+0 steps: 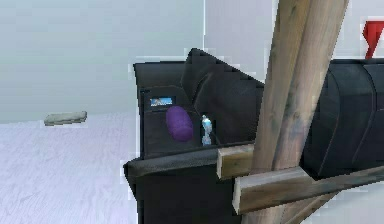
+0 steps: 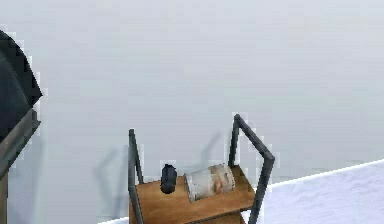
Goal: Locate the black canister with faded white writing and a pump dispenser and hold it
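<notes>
Looking ahead, a black sofa (image 1: 240, 110) runs across the forward view. A rounded purple thing (image 1: 178, 122) sits on its seat, with a small pale bottle (image 1: 207, 130) just beside it on the right. Behind those, against the sofa's arm, there's a flat item with a blue face (image 1: 160, 101). Rough wooden beams (image 1: 300, 100) cut through the foreground on the right, one upright and two crossing low. Out on the pale floor (image 1: 60, 170), well apart from the sofa, lies a flat grey object (image 1: 65, 119). A red shape (image 1: 372, 38) peeks in at the top right corner.

Over to the arm side view, and here's the interesting spot: a wooden shelf (image 2: 165, 204) with dark metal posts stands against the plain wall (image 2: 200, 70). On it there's a small dark object (image 2: 168, 179), and touching it or just beside it on the right lies a white and tan cylinder (image 2: 210, 182), tipped on its side. The dark one is the only match for black, but it's too small to make out a pump or any writing.

As for the gripper, I cannot tell its state or how it sits relative to that dark object. The sofa's dark end shows at this view's left edge.
</notes>
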You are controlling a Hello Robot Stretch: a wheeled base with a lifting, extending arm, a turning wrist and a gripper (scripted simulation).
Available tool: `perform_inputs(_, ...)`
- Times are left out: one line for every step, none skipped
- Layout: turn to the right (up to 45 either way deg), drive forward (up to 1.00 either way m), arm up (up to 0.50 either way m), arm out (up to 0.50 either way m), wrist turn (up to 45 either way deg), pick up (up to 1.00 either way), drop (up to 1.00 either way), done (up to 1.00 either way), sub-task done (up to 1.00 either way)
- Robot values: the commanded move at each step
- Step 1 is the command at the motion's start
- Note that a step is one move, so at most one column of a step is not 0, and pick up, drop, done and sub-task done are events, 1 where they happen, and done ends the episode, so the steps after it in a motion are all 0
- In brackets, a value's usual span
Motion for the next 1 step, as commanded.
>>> perform_inputs(0.0, 0.0, 0.5, 0.0, 0.0, 0.0, 0.0, 0.0, 0.0)
